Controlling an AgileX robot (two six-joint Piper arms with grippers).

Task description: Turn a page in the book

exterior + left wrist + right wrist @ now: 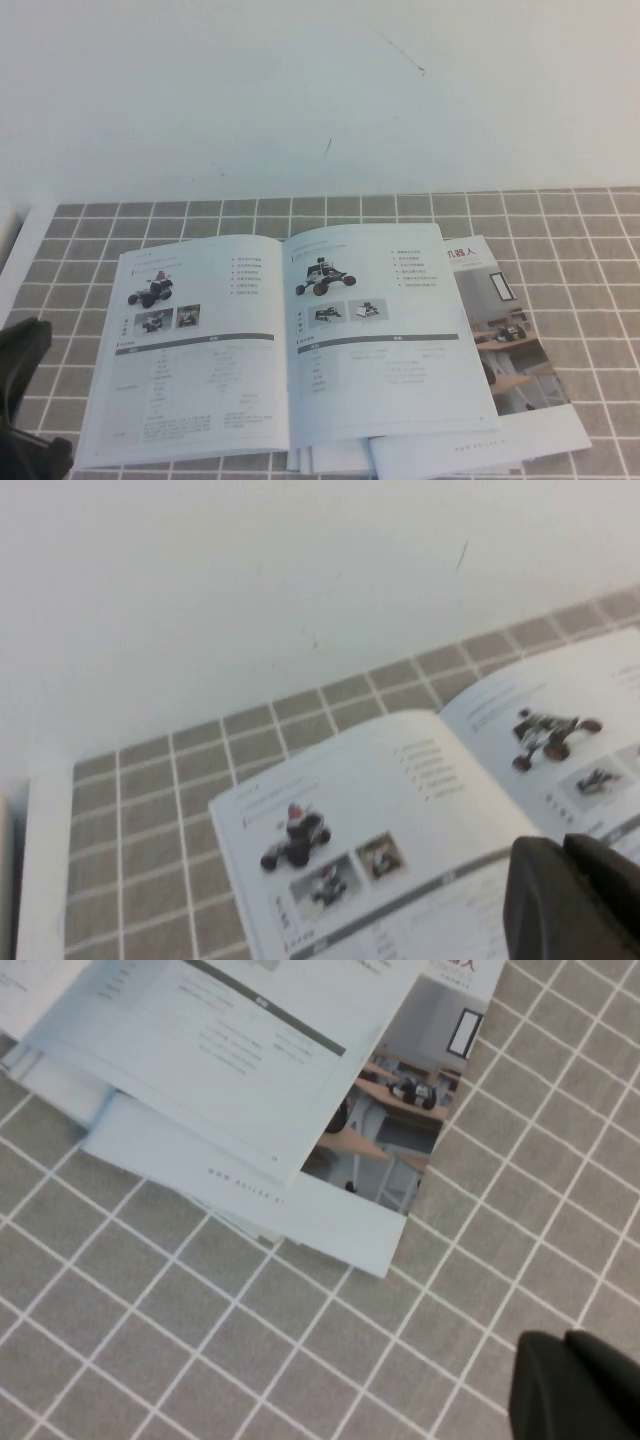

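The book (pixel 290 340) lies open and flat on the grey tiled cloth, both pages showing small wheeled-vehicle photos, text and tables under dark bars. Its right-hand page (pixel 385 330) lies flat. My left gripper (pixel 25 400) is at the near left corner, beside the book's left edge. In the left wrist view its fingers (pixel 565 845) are shut and empty above the left page (pixel 400 810). My right gripper (pixel 565 1340) is out of the high view. It is shut and empty over bare cloth, clear of the book's near right corner (pixel 230 1050).
A brochure (pixel 515 350) with a colour room photo and red characters lies under the book's right side and also shows in the right wrist view (pixel 400 1120). More white sheets (pixel 470 450) stick out below. A white wall (pixel 320 90) stands behind the cloth.
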